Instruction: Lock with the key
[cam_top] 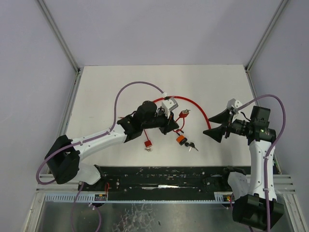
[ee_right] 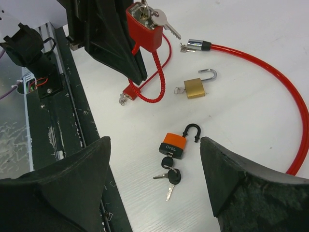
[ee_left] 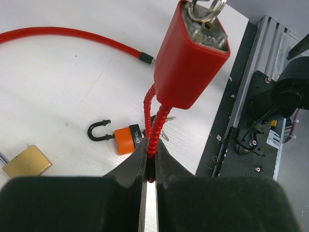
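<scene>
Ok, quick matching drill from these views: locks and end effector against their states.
Things:
1. red lock
2. orange padlock
3. brass padlock
4. right end effector

States:
A. silver shackle, open
B. open, nothing between its fingers
C. its coiled cord pinched in the left end effector
D. black shackle open, keys in it

Pairs: 1-C, 2-D, 3-A, 4-B

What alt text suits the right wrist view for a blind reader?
An orange padlock, shackle open, keys at its base, lies on the white table between the right tool's open fingers. Beyond lie a brass padlock and red cable; the left tool holds up a red lock by its coiled cord.
</scene>
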{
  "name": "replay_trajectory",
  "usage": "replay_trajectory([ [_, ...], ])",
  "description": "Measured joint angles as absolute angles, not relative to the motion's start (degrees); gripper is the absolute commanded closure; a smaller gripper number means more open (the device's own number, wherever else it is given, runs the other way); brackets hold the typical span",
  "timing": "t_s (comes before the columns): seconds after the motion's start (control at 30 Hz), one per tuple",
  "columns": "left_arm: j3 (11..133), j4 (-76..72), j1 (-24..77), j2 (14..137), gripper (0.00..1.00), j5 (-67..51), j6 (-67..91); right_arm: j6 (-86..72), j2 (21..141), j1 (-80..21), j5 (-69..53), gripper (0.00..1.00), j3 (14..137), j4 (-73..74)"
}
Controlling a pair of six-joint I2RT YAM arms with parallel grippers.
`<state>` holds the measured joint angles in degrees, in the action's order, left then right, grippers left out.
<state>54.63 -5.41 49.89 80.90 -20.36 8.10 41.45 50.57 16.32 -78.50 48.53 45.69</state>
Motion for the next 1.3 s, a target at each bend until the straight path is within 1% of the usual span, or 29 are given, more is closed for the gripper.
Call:
replay_trajectory([
  [0.3,55.1,-4.3,50.3,80.9,1.0,-20.4,6.9,33.5,45.2,18.0,-77.0,0.2,43.3,39.8],
  [0.4,53.8,-5.6,50.4,80.9,1.0,-21.1,7.2,30.0,42.9,18.1,-76.4,0.17,42.1,37.3],
  [0.5,52.5,-5.6,50.6,80.9,1.0,-22.9,7.9,26.5,40.8,18.1,-75.5,0.17,41.7,34.5],
  [0.63,51.1,-5.7,51.3,80.9,1.0,-24.0,8.1,24.1,41.8,18.1,-74.5,0.16,42.0,31.9],
  [0.8,49.4,-5.6,52.0,80.8,1.0,-25.7,8.2,26.5,52.4,18.2,-74.4,0.15,46.9,35.6],
  [0.87,48.5,-5.6,52.1,80.2,1.0,-25.9,8.2,27.8,54.5,18.2,-74.0,0.15,47.4,37.1],
  [0.97,47.6,-5.1,52.4,78.5,1.0,-25.4,8.4,28.4,53.7,18.2,-73.0,0.15,47.3,38.3],
  [1.1,47.9,-4.2,53.4,76.7,1.0,-23.6,8.0,28.6,49.8,18.2,-73.0,0.16,46.7,38.3],
  [1.3,49.4,-3.4,56.4,76.6,1.0,-19.9,2.7,31.0,48.3,18.2,-74.2,0.17,46.3,39.9],
])
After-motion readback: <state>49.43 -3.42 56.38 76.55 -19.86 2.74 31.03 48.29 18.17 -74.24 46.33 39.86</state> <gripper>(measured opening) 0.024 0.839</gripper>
